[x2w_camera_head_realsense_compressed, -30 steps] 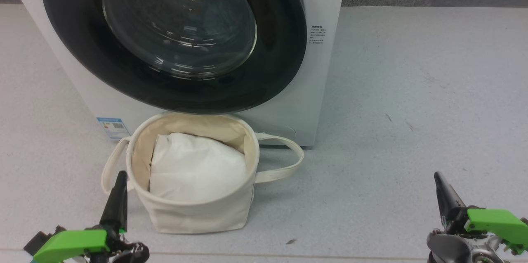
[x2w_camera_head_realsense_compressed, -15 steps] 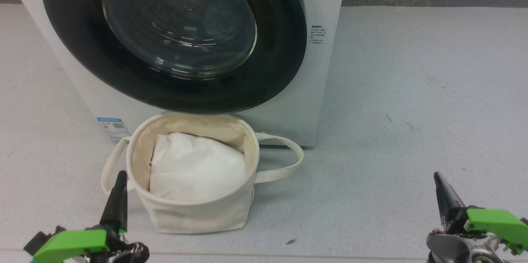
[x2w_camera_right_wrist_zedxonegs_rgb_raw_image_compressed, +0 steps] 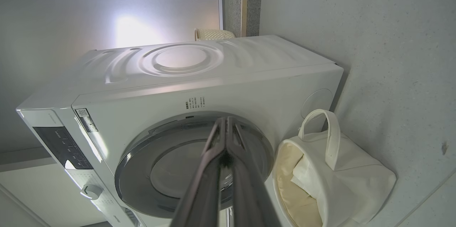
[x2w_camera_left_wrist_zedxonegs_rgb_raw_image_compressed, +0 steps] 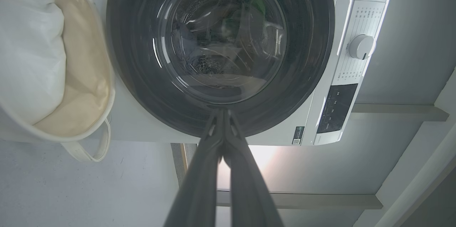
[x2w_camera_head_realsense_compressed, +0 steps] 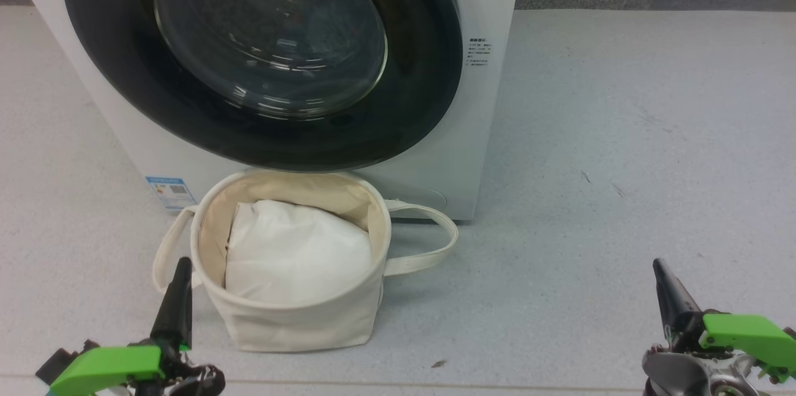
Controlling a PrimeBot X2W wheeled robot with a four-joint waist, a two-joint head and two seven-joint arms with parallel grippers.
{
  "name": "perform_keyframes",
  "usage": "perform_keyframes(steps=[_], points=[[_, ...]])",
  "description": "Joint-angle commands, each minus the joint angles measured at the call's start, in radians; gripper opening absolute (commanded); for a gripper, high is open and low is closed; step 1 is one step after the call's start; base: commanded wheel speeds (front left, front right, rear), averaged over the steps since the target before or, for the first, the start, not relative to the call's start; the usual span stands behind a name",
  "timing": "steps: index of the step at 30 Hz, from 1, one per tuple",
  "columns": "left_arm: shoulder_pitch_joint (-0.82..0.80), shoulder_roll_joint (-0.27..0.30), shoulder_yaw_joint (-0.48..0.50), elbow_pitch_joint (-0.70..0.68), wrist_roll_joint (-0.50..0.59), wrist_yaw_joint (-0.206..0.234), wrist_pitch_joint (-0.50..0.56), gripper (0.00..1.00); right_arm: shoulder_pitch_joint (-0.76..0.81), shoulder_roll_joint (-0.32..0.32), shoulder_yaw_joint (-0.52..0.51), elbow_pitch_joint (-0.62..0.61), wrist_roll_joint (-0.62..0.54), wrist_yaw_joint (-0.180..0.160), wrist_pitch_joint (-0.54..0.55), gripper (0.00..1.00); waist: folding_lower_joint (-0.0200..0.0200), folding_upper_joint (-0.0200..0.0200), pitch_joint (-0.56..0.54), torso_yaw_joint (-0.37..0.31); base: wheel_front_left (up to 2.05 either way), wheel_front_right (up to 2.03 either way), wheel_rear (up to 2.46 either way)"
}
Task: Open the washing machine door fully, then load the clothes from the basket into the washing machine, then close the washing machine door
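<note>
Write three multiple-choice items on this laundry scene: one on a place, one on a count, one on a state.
1. Where does the basket stand relative to the washing machine?
A. On top of it
B. On the floor just in front of it
C. Behind it

2. How many looped handles does the basket show?
A. One
B. Two
C. Four

3. What state is the washing machine door in?
A. Shut
B. Half open
C. Fully open

Answers:
1 B: the basket sits on the grey floor below the door.
2 B: one loop hangs out at each side of the tub.
3 A: the door's black rim lies flat against the machine's white front.
</note>
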Motion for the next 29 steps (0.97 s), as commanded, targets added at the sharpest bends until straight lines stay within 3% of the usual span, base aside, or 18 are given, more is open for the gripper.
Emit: perform_keyframes(steps=[1, 29], points=[[-0.021, 0.006, 0.035, -0.04, -0.003, 0.0, 0.007, 0.0, -0.038, -0.02, 0.023, -0.037, 0.007, 0.0, -0.008, 0.0, 0.0, 0.0, 0.0, 0.0, 0.0, 0.0, 0.0], [-0.021, 0.006, 0.035, -0.04, -0.003, 0.001, 0.007, 0.0, -0.037, -0.041, 0.051, -0.041, 0.032, 0.0, -0.03, 0.0, 0.0, 0.0, 0.0, 0.0, 0.0, 0.0, 0.0]])
